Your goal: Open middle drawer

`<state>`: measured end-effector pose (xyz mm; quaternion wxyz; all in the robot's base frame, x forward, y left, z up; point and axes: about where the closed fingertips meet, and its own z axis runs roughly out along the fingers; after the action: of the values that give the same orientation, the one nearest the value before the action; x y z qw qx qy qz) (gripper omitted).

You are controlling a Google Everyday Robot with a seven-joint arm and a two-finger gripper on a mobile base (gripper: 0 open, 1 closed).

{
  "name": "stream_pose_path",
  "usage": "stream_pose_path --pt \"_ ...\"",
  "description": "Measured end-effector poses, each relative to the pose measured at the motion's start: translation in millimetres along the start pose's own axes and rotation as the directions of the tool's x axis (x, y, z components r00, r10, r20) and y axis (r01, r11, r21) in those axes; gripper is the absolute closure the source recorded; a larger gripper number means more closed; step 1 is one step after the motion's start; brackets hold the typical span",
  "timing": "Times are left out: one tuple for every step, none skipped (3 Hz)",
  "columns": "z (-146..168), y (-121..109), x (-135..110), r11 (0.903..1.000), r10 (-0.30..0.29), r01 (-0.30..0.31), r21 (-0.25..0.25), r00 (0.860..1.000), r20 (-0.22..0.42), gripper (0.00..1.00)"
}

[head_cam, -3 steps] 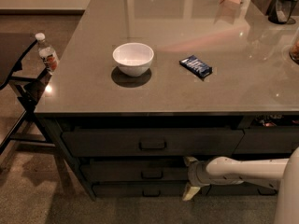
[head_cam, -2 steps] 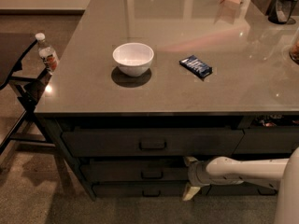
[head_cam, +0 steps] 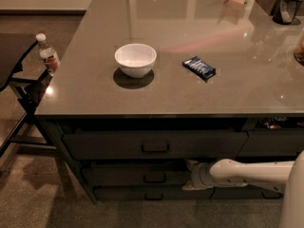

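Three dark drawer fronts are stacked under the counter's front edge. The middle drawer [head_cam: 123, 175] is the medium-height front, with a small black loop handle [head_cam: 154, 177] at its centre; it looks shut. My gripper [head_cam: 190, 175] reaches in from the right on a white arm [head_cam: 251, 171], at the height of the middle drawer and just right of its handle. One pale finger [head_cam: 191, 165] sits above and the other below, spread apart and holding nothing. The taller drawer [head_cam: 155, 145] lies above it and the thinnest drawer [head_cam: 153, 195] below.
On the grey counter [head_cam: 95, 94] stand a white bowl [head_cam: 135, 59] and a blue packet [head_cam: 199, 67]. A water bottle [head_cam: 48, 56] stands on a dark stand at the left. Dark items sit at the counter's far right. Floor lies in front of the drawers.
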<state>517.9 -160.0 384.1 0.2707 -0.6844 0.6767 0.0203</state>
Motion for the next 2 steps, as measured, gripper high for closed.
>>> stream_pose_path --pt "0.0 0.0 0.0 1.0000 0.000 0.000 0.000 1.000 0.000 0.64" --pt "0.0 0.0 0.0 1.0000 0.000 0.000 0.000 1.000 0.000 0.87"
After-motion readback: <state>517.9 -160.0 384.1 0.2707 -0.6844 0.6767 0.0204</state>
